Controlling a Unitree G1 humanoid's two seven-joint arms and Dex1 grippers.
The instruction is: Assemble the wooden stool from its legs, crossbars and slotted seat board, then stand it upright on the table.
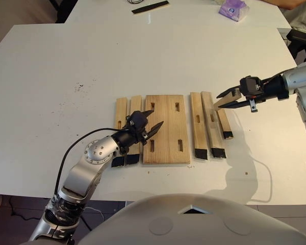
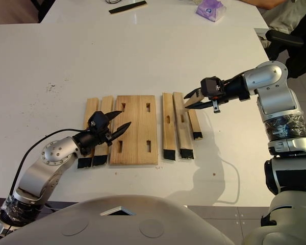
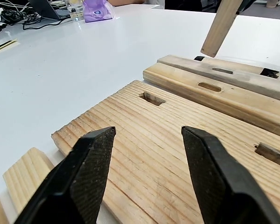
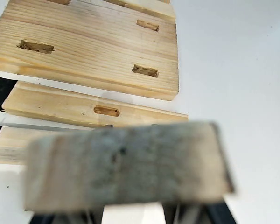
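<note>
At middle of white bench (image 1: 51, 102), flat and unjoined: pale slotted wooden seat board (image 1: 166, 128), black-tipped wooden legs (image 1: 197, 122) on both sides. Left pincer (image 1: 157, 118) wide open, empty, over board's left edge. Right pincer (image 1: 220, 100) clamped on short wooden crossbar (image 4: 126, 163), raised above right legs. Apparently nothing fitted yet. Purple tissue pack (image 1: 233, 8) far right.

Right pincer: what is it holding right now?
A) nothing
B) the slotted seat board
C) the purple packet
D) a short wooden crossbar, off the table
D: the right pincer is shut on a short crossbar held above the legs, while the seat board lies flat.
</note>
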